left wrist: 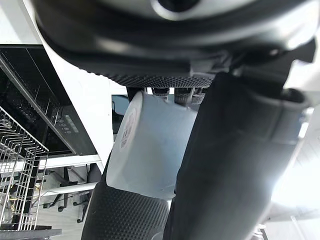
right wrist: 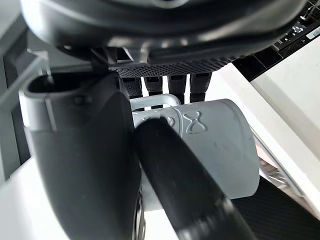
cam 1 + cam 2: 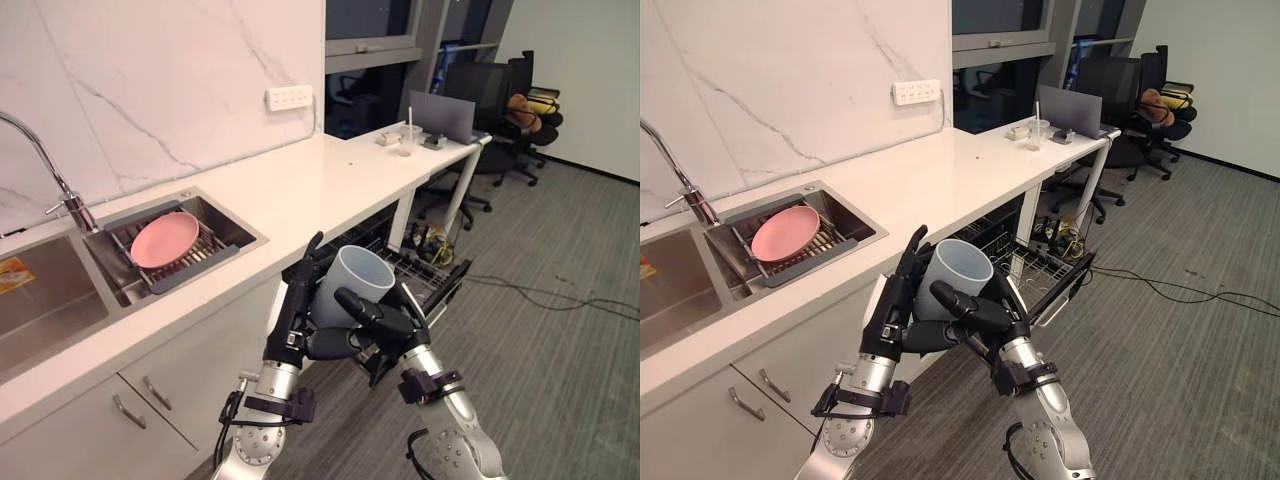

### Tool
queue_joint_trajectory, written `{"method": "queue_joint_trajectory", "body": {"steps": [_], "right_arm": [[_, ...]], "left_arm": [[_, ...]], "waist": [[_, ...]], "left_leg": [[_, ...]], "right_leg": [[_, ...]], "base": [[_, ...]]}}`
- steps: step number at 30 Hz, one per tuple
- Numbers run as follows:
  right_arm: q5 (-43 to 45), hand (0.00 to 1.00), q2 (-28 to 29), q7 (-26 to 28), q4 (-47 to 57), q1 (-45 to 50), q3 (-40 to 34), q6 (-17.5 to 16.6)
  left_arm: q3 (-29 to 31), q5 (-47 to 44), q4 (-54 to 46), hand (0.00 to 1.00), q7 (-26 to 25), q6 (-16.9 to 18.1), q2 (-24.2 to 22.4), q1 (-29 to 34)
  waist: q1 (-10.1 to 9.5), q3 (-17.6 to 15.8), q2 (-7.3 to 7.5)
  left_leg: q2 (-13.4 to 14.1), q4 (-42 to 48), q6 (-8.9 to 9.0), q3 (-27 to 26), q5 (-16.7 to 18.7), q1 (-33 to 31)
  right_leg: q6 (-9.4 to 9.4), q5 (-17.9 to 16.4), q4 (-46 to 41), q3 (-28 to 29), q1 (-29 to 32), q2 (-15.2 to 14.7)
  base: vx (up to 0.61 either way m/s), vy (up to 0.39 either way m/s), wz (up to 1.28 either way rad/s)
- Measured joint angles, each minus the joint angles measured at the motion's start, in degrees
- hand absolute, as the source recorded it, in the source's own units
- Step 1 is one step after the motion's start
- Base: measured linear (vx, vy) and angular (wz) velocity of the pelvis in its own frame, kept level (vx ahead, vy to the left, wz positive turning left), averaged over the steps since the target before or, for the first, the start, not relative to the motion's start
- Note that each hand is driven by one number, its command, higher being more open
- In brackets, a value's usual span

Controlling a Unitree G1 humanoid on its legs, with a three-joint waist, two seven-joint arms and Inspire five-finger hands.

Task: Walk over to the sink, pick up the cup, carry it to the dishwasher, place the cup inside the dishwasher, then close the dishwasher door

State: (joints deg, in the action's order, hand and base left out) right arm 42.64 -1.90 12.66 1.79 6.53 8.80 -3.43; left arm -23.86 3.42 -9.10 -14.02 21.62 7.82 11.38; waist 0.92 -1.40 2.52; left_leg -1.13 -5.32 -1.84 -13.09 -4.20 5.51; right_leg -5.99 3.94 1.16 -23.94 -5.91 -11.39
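A pale blue-grey cup point(image 3: 350, 280) is held between both hands in front of the counter, tilted, with its mouth turned up and to the right. My left hand point(image 3: 290, 330) lies along the cup's left side with its fingers nearly straight up and its thumb under the cup point(image 1: 150, 145). My right hand point(image 3: 395, 330) grips from the right, with the thumb across the front and the fingers behind the cup point(image 2: 220, 145). Just beyond the hands, under the counter, the dishwasher's wire rack point(image 3: 425, 275) is pulled out over the open door.
The steel sink point(image 3: 40, 290) on the left holds a drying rack with a pink plate point(image 3: 165, 240); the tap point(image 3: 60, 190) stands behind it. At the white counter's far end are a drink cup point(image 3: 405, 140) and a laptop point(image 3: 440, 115). Office chairs point(image 3: 510, 120) and floor cables point(image 3: 540, 295) are on the right.
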Motion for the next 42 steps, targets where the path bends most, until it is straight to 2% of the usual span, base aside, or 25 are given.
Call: {"method": "queue_joint_trajectory", "body": {"steps": [7,11,14,17,20,22,25,28,33,36,39,41,42], "right_arm": [[7.9,0.0,1.0,-2.8,-4.6,1.7,-5.3,0.0],[10.3,0.0,1.3,-2.8,-4.6,1.7,-6.1,-0.8],[11.3,0.0,1.6,-2.8,-4.6,1.7,-6.2,-2.0],[11.0,0.0,1.8,-3.2,-4.5,1.7,-6.5,-2.9],[4.2,0.0,1.1,-4.8,-4.5,1.2,-8.8,-2.8],[-1.6,0.0,-1.7,-5.8,-4.5,0.0,-10.6,-1.9],[-8.2,0.0,-6.8,-6.6,-4.6,-2.3,-12.1,-0.4],[-16.4,0.0,-11.7,-7.2,-5.3,-5.4,-12.5,1.3],[-22.0,0.0,-17.7,-8.2,-12.9,-12.5,-12.5,5.4],[-23.4,0.0,-20.6,-8.4,-19.6,-17.9,-12.3,7.7],[-24.8,0.0,-24.2,-8.2,-27.9,-25.2,-11.8,9.2],[-24.8,0.0,-26.1,-8.2,-32.2,-29.5,-11.5,9.6],[-24.8,0.0,-28.5,-8.3,-35.8,-33.6,-10.4,9.8]], "left_arm": [[3.2,-1.4,-3.6,1.0,-3.6,5.4,-2.2,0.2],[3.8,-1.9,-3.7,1.0,-3.7,5.8,-2.3,0.8],[3.8,-3.7,-3.5,1.0,-2.8,5.8,-2.2,1.6],[4.4,-6.0,-3.0,1.0,1.1,5.7,-2.2,2.1],[4.5,-6.8,-1.0,1.0,8.1,2.6,-1.1,2.3],[3.3,-6.8,1.5,1.0,14.0,-0.4,0.9,2.7],[1.0,-6.9,4.6,1.0,18.8,-3.2,3.1,3.5],[-1.3,-6.9,7.0,1.0,21.3,-5.8,4.7,3.8],[-3.1,-6.8,9.3,1.0,21.7,-8.3,6.5,3.9],[-2.8,-6.7,13.7,1.0,19.3,-9.2,6.9,3.7],[0.8,-6.9,22.0,1.0,15.9,-11.1,6.7,3.2],[3.2,-7.1,26.3,1.0,14.4,-11.2,6.9,2.6],[5.2,-7.3,30.1,1.0,13.3,-11.2,7.1,1.6]], "waist": [[-0.02,0.1,0.4],[-0.04,0.1,0.4],[-0.11,0.1,0.4],[-0.14,0.1,0.41],[-0.5,0.1,0.43],[-0.54,0.1,0.46],[-0.33,0.0,0.49],[-0.28,-0.2,0.55],[-1.29,-0.8,0.64],[-1.91,-2.4,0.74],[-3.35,-4.9,1.07],[-4.03,-6.8,1.32],[-4.77,-8.8,1.4]], "left_leg": [[0.1,0.0,0.1,0.1,0.1,-0.1],[0.2,0.0,0.12,0.1,0.1,-0.1],[0.2,0.0,0.13,0.1,0.1,-0.1],[0.2,0.0,0.13,0.1,0.1,-0.1],[0.2,0.0,0.12,0.2,0.1,-0.1],[0.1,0.0,0.12,0.2,0.1,-0.1],[0.1,0.0,0.12,0.2,0.1,-0.3],[0.2,0.0,0.11,0.2,0.1,-0.4],[0.3,0.0,0.13,0.8,0.1,-0.9],[0.5,0.0,0.21,1.8,-0.4,-1.6],[0.9,0.2,0.4,2.5,-1.0,-3.5],[1.1,0.4,0.46,3.2,-1.5,-4.4],[1.3,0.6,0.47,3.6,-1.8,-5.3]], "right_leg": [[-0.03,0.0,0.0,0.0,0.0,0.1],[-0.02,0.0,0.0,0.0,0.0,0.2],[-0.02,0.0,0.1,0.0,0.0,0.3],[-0.02,0.0,0.0,0.0,0.0,0.3],[-0.05,0.0,0.0,0.0,0.0,0.2],[-0.09,0.0,0.0,0.0,0.0,0.2],[-0.14,0.1,0.1,0.0,0.2,0.2],[-0.16,0.1,0.1,0.0,0.2,0.2],[-0.17,0.2,0.3,-0.5,0.2,0.2],[-0.08,0.2,0.5,-1.6,0.3,0.3],[0.4,0.7,0.9,-2.3,1.5,0.8],[0.61,0.8,0.9,-2.9,2.1,1.1],[0.82,1.0,0.9,-3.3,2.7,1.3]], "base": [[0.0,0.001,0.0],[0.0,0.0,0.0],[0.0,0.0,0.0],[0.0,0.0,0.0],[0.0,0.0,0.0],[0.0,0.0,0.0],[0.0,0.0,0.0],[0.0,0.0,0.0],[0.0,0.0,0.05],[0.0,-0.003,0.16],[0.0,-0.025,0.15],[-0.01,-0.023,0.2],[-0.03,-0.018,0.2]]}}
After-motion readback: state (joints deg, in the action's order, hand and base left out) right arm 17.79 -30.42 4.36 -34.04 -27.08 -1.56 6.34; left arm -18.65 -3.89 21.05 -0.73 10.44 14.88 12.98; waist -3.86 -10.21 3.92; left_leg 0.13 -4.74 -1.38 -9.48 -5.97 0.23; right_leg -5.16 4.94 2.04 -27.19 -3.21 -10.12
